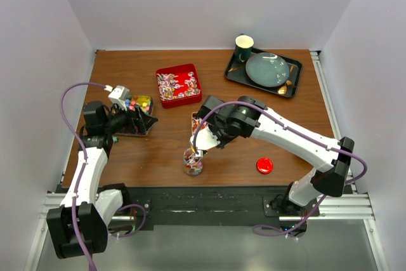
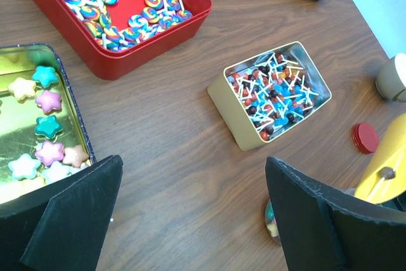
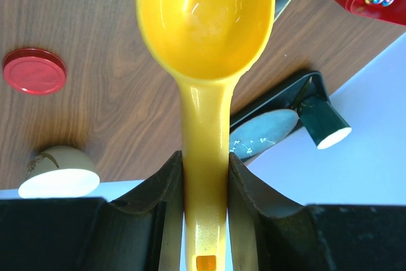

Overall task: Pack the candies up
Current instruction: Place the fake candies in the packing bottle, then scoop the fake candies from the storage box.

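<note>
At the table's [image 1: 165, 150] near edge, the right gripper [image 3: 205, 163] clenched the glossy yellow scoop's [image 3: 203, 23] handle above a small clear jar [image 1: 188, 164] of mixed candies [image 1: 194, 169], a round red lid [image 1: 264, 165] beside it. By the left edge the left gripper [image 2: 193, 176] gaped, released, over pastel star candies [image 2: 47, 99] in a gold-lined tin [image 2: 81, 125]. Farther sat a red tin [image 2: 158, 36] of swirled candies [image 2: 136, 17].

Built alike: white shells on the left arm [image 1: 89, 172] and the right arm [image 1: 288, 134], broken up by black joints and black bases. Looped with a purple cable [image 1: 61, 106] apiece (thin, hanging loose outside the shells). Capped at the left wrist with a small white block [image 1: 118, 93]. Tipped with matte black fingers [image 2: 73, 220], wedge-shaped, flat on the inner faces.
</note>
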{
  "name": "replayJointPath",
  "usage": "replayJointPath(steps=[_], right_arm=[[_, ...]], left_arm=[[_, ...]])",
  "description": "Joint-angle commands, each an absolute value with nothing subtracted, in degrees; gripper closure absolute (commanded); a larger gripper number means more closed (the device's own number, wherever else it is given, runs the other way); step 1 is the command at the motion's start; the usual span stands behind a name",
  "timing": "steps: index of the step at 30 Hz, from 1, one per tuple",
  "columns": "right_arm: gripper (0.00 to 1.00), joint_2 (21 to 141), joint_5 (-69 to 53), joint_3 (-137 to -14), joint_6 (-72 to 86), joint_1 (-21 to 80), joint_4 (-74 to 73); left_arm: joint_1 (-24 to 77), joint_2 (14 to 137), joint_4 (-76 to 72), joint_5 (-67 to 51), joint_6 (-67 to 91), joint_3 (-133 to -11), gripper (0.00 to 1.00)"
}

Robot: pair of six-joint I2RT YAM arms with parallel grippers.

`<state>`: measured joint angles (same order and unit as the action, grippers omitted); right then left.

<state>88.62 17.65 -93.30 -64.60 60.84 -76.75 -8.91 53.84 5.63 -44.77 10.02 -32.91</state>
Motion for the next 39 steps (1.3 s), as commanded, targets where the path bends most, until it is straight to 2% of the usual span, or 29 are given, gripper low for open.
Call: replayJointPath(steps=[1, 9, 15, 21, 39], right_arm=[[1.0, 88.42, 20.65, -97.03, -65.39, 61.35, -87.8], [1.0, 88.33, 15.91, -101.25, -60.65, 61.26, -86.67], [1.0, 89.64, 14.51, -97.56, -54.15, 60.56, -81.22], [1.0, 92.72, 9.59, -100.62, -48.52, 58.27, -77.52], [1.0, 98.0, 1.07, -115.56, -44.65, 57.92, -74.53]], left_arm=[[-9.4, 53.09, 2.29, -48.07, 11.33, -32.78, 0.0], [-6.07, 54.49, -2.72, -57.29, 14.32, -32.96, 0.01], [-2.99, 57.39, -6.84, -63.0, 19.23, -34.98, 0.11], [-0.53, 60.02, -9.93, -64.6, 22.07, -34.98, 0.16], [5.53, 71.8, -8.96, -62.84, 16.88, -39.55, 0.13]])
